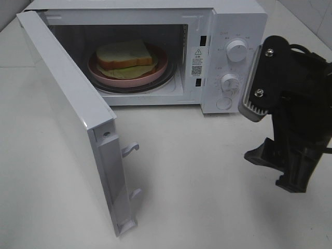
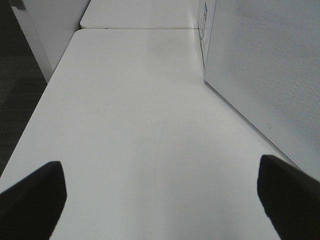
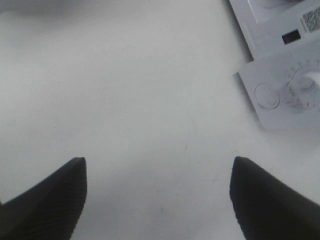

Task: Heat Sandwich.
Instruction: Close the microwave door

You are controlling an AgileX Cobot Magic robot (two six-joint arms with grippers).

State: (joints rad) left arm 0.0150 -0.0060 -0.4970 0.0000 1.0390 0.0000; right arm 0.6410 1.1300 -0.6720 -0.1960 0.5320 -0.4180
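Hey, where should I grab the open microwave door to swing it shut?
Probably the free end of the door, above the latch hooks, approached from the near side. It stands wide open, hinged at the left of the microwave, so that narrow end faces outward and open jaws could span its thickness.

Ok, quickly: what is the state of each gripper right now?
Left gripper: open, holding nothing.
Right gripper: open, holding nothing.

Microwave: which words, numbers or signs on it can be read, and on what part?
Sticker on the microwave front frame: warning triangle and square code; print too small to read.
Markings around upper knob and lower knob: too small to read.
Nothing else.
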